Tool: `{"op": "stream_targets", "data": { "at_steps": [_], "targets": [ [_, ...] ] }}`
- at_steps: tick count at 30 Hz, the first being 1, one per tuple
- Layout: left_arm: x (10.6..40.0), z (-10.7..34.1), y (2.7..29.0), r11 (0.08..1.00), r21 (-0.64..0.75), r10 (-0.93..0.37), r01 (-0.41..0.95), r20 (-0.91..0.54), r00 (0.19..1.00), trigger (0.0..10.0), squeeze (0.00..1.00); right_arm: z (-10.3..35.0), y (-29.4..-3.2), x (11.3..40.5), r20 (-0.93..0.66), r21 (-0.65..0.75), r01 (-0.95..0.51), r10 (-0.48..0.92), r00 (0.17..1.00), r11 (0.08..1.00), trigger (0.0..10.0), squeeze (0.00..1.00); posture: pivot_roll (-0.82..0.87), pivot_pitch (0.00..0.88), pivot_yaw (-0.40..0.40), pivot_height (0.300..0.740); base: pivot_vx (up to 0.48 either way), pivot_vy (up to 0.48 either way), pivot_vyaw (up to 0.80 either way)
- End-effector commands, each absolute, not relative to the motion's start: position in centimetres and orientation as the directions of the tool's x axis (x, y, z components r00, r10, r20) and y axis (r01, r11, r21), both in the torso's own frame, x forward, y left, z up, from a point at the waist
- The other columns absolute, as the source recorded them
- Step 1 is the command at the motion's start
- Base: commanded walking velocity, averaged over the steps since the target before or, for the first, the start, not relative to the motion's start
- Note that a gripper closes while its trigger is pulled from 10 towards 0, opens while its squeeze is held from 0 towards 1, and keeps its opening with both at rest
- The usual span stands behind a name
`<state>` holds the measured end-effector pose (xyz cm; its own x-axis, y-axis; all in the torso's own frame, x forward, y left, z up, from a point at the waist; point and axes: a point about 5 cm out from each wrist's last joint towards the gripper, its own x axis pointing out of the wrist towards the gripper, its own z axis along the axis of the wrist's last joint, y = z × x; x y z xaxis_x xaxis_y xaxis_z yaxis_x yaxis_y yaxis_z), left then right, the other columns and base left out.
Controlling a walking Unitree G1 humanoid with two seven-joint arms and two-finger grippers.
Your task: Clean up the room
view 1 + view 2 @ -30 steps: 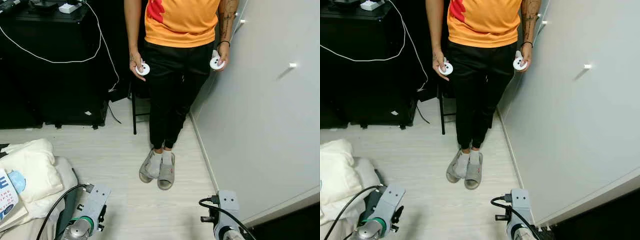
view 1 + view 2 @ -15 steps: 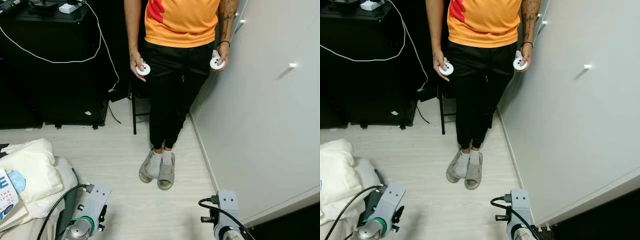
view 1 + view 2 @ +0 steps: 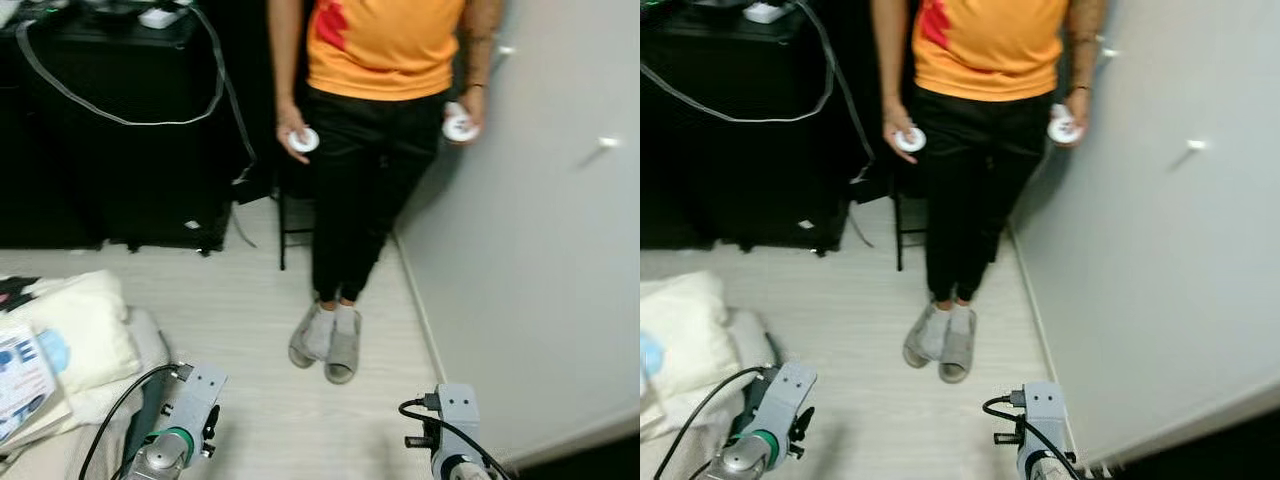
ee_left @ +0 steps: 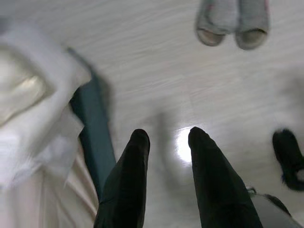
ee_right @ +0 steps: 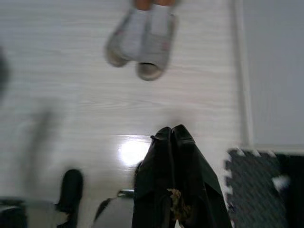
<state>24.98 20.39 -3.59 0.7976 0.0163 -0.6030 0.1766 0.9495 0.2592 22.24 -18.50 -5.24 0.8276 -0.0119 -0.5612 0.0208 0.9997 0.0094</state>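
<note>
Walking, as we judge it, is the step in hand: both arms hang low over the pale wood-plank floor (image 3: 230, 330) and nothing is held. To do it well we should turn toward the heap of cream-white pillows and bedding (image 3: 75, 345) on our left, which looks like what wants tidying, keep well clear of the person in the orange shirt and black trousers (image 3: 375, 150) standing ahead, and let the blurred view settle before reaching.

Our left claw (image 4: 166, 137) hangs narrowly parted and empty, just beside the bedding's edge. Our right claw (image 5: 172, 134) is pressed together, empty, near the white wall (image 3: 540, 250).

We count one person, two grey slippers (image 3: 327, 340), two round white hand controllers (image 3: 303, 140), one black cabinet (image 3: 110, 130), one white cable (image 3: 120, 110) draped across it, and two claws.
</note>
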Motion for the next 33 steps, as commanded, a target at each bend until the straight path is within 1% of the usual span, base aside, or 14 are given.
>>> {"op": "stream_targets", "data": {
  "at_steps": [1, 3, 5, 9, 14, 15, 18, 33],
  "targets": [
    [25.7, -3.1, 20.4, 0.964, 0.215, 0.003, 0.156, -0.595, 0.804, 10.0, 0.0, -5.5, -18.7, 21.8, -0.575, 0.02, 0.032, -0.015, 0.818, 0.999, 10.0, 0.0, 0.04, 0.067, -0.003, 0.74, 0.0, 0.0, 0.74],
    [26.1, -2.8, 20.3, 0.967, 0.204, -0.004, 0.152, -0.585, 0.811, 10.0, 0.0, -5.5, -18.7, 21.8, -0.573, 0.019, 0.032, -0.015, 0.819, 0.999, 10.0, 0.0, 0.04, 0.067, -0.003, 0.74, 0.0, 0.0, 0.74],
    [26.9, -2.2, 19.8, 0.968, 0.177, -0.044, 0.175, -0.568, 0.822, 10.0, 0.0, -5.3, -18.9, 22.0, -0.565, 0.016, 0.033, -0.018, 0.825, 0.999, 10.0, 0.0, 0.04, 0.066, 0.001, 0.74, 0.0, 0.0, 0.74],
    [27.5, -1.7, 19.2, 0.967, 0.166, -0.072, 0.195, -0.551, 0.831, 10.0, 0.0, -5.1, -19.0, 22.2, -0.548, 0.02, 0.04, -0.023, 0.836, 0.999, 10.0, 0.0, 0.04, 0.066, 0.001, 0.74, 0.0, 0.0, 0.74],
    [27.6, -1.6, 19.2, 0.966, 0.176, -0.064, 0.188, -0.544, 0.837, 10.0, 0.0, -4.9, -19.1, 22.5, -0.529, 0.053, 0.058, -0.021, 0.848, 0.997, 10.0, 0.0, 0.04, 0.07, 0.003, 0.74, 0.0, 0.0, 0.64],
    [27.5, -1.7, 19.3, 0.965, 0.183, -0.057, 0.185, -0.546, 0.836, 10.0, 0.0, -4.9, -19.2, 22.4, -0.535, 0.005, 0.028, -0.021, 0.845, 1.0, 10.0, 0.0, 0.04, 0.07, 0.003, 0.74, 0.0, 0.0, 0.63],
    [27.3, -1.8, 19.4, 0.966, 0.187, -0.048, 0.179, -0.551, 0.833, 10.0, 0.0, -5.1, -19.2, 22.2, -0.548, -0.015, 0.022, -0.027, 0.836, 1.0, 10.0, 0.0, 0.04, 0.077, 0.002, 0.74, 0.0, 0.0, 0.65],
    [27.5, -1.8, 19.1, 0.969, 0.176, -0.052, 0.176, -0.547, 0.835, 10.0, 0.0, -5.2, -18.9, 22.0, -0.552, -0.006, 0.01, -0.012, 0.834, 1.0, 10.0, 0.0, 0.03, 0.082, 0.0, 0.74, 0.0, 0.0, 0.66]
  ]
}}
